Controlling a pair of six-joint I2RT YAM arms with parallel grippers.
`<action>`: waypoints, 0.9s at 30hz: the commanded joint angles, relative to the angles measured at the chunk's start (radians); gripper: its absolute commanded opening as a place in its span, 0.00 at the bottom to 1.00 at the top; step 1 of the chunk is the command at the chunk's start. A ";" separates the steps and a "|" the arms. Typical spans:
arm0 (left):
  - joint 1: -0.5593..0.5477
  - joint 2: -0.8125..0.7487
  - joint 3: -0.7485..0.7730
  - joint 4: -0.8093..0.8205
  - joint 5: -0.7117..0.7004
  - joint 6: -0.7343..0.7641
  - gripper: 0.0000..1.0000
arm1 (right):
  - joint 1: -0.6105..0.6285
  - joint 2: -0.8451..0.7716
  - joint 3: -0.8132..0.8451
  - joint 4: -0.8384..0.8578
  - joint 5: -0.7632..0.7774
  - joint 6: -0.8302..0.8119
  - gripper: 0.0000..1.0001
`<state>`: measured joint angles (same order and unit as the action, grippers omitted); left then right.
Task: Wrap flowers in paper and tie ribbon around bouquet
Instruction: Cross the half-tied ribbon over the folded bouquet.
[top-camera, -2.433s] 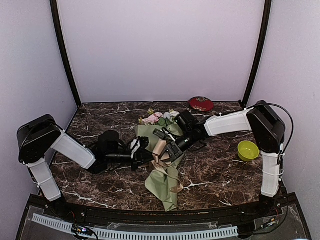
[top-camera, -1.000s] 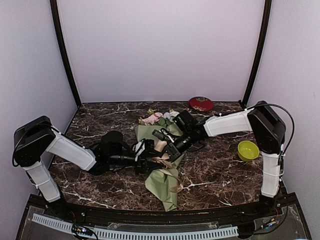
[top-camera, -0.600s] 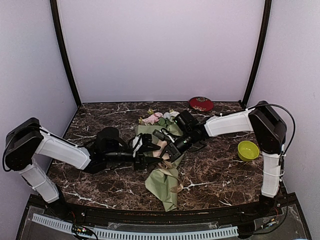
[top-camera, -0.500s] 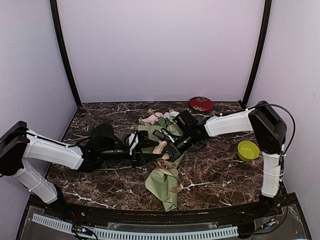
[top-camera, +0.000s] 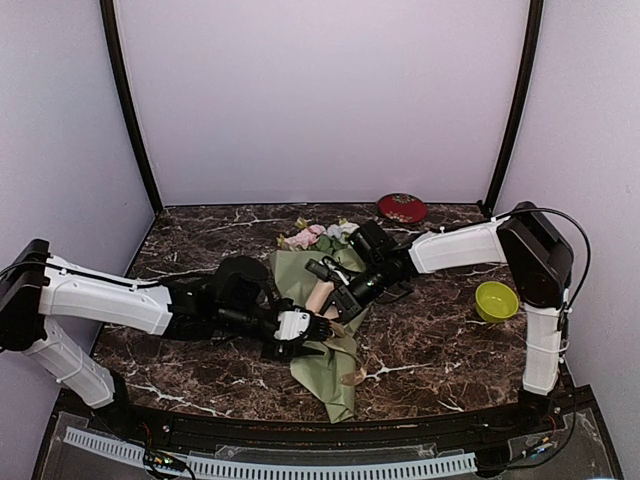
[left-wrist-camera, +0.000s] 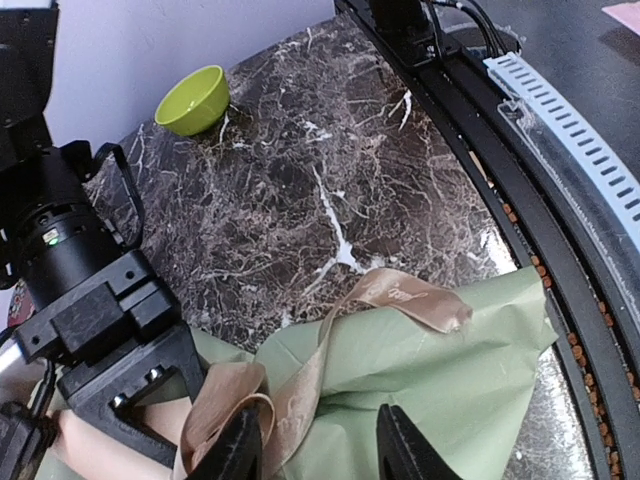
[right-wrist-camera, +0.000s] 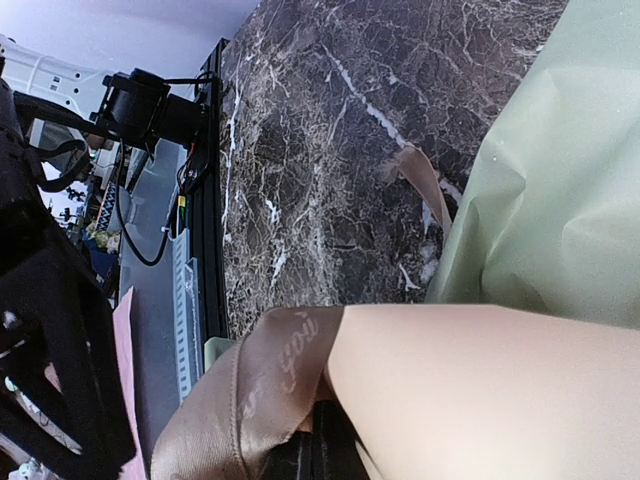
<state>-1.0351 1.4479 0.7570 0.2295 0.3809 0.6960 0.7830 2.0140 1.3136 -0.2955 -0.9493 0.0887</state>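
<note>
Wrapping: looks done. The flowers lie inside the paper, which is rolled into 1 long sage-green cone.
Bouquet: the bouquet lies flat on the desk, between the 2 arms, with pink and white blooms at the far end and the narrow tip towards the near edge.
Ribbon: the ribbon is on the job but not tied. In the left wrist view it curls in 1 loose loop over the middle of the cone, and 1 free end trails off past the paper's edge onto the marble. I see no knot or bow.
Right claw: the right claw is closed tight on the ribbon. In its own wrist view the band folds out from beside a tan roll, just above the green paper.
Left claw: the left claw sits low over the cone with its 2 tips apart, about half open. It holds nothing. A strand of ribbon runs under the gap between them.
Step in hand: probably taking the loose strand, so that each arm has 1 end to work with.
Left to do: pass the ribbon around the cone, cross the ends, and pull a knot snug without crushing the thin paper.
Bystanders: a green bowl and a red dish sit well apart from the bouquet.
</note>
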 joint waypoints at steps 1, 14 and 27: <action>0.002 0.088 0.114 -0.150 -0.009 0.121 0.39 | 0.005 -0.017 -0.018 0.023 -0.002 0.012 0.00; 0.001 0.163 0.146 -0.091 -0.102 0.155 0.38 | 0.004 -0.013 -0.022 0.025 -0.008 0.007 0.00; 0.001 0.177 0.145 0.004 -0.175 0.120 0.22 | 0.005 -0.019 -0.030 0.026 -0.014 0.002 0.00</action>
<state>-1.0351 1.6325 0.8841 0.1844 0.2367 0.8349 0.7826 2.0140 1.3006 -0.2909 -0.9493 0.0914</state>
